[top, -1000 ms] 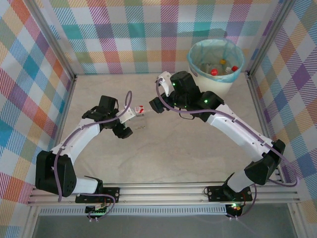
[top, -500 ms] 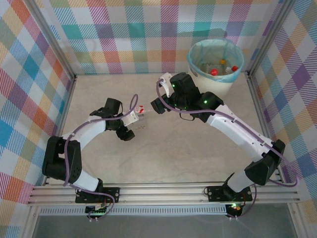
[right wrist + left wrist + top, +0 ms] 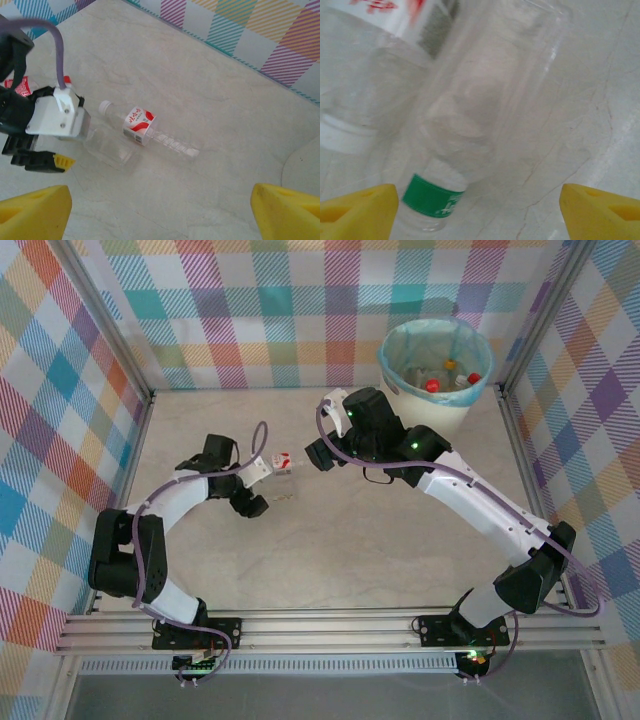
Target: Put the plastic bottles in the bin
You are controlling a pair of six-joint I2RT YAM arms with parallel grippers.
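Several bottles (image 3: 432, 385) — in the bin (image 3: 440, 418)

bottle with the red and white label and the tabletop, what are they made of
The bottle looks like thin, clear, glossy plastic: the tabletop shows through its ribbed body. That tabletop looks matte, marble-patterned with faint veins; stone or laminate, I cannot tell.

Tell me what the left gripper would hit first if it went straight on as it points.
The left gripper would likely meet the clear green-labelled bottle lying straight ahead; depth is unclear.
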